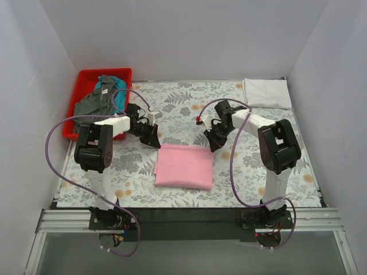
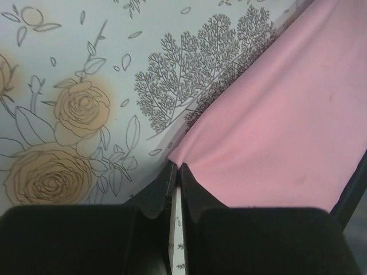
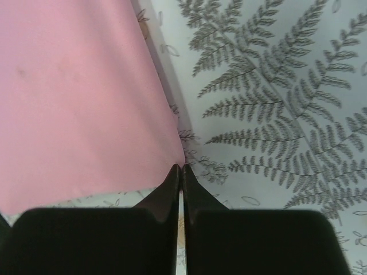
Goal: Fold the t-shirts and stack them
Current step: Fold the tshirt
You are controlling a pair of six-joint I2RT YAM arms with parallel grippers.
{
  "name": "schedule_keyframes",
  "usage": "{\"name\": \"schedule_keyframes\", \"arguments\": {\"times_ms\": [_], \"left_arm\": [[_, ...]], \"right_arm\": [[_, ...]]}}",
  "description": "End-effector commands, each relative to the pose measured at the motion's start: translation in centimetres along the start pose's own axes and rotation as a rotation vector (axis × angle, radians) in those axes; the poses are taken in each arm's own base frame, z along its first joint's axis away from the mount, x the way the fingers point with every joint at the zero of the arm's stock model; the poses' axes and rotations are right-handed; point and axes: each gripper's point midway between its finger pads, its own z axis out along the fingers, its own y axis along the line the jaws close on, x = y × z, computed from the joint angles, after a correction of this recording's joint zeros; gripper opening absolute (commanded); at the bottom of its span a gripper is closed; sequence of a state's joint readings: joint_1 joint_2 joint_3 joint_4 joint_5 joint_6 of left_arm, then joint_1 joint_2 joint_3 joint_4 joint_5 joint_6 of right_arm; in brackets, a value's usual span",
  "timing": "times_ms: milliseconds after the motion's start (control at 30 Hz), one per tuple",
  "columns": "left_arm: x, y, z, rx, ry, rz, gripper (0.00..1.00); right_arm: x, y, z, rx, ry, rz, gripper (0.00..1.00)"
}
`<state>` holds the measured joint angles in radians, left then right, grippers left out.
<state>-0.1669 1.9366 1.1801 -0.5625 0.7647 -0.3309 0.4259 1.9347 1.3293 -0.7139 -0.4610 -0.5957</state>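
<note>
A light pink t-shirt [image 1: 184, 166] lies folded into a flat rectangle in the middle of the table. My left gripper [image 1: 155, 142] is at its far left corner and my right gripper [image 1: 213, 144] at its far right corner. In the left wrist view the left gripper [image 2: 177, 166] is shut, with the pink t-shirt [image 2: 275, 132] pinched at its tips. In the right wrist view the right gripper [image 3: 180, 167] is shut on the corner of the pink t-shirt [image 3: 74, 103]. A white t-shirt [image 1: 266, 93] lies folded at the back right. A dark grey t-shirt [image 1: 92, 104] and a teal t-shirt [image 1: 118, 98] lie crumpled in the bin.
A red plastic bin [image 1: 86, 75] stands at the back left. The floral tablecloth [image 1: 183, 100] covers the table. White walls close in the left, back and right sides. A black rail runs along the near edge.
</note>
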Motion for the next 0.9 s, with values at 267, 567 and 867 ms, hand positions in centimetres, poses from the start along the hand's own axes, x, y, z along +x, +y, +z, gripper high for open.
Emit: {"name": "schedule_keyframes", "arguments": {"times_ms": [267,567,867], "left_arm": [[-5.2,1.4,-1.4,-0.051,-0.115,0.015,0.02],[-4.9,-3.6,-6.6,-0.049,-0.202,-0.108,0.33],[-0.3,-6.1,-4.6,0.056,-0.126,-0.326,0.32]], "right_arm": [[-4.4,-6.0,-1.7,0.223,-0.082,0.002,0.02],[-6.4,-1.6,-7.3,0.196,-0.235,0.087,0.55],[-3.5,4.1,-6.8,-0.009,-0.269,0.212,0.37]]}}
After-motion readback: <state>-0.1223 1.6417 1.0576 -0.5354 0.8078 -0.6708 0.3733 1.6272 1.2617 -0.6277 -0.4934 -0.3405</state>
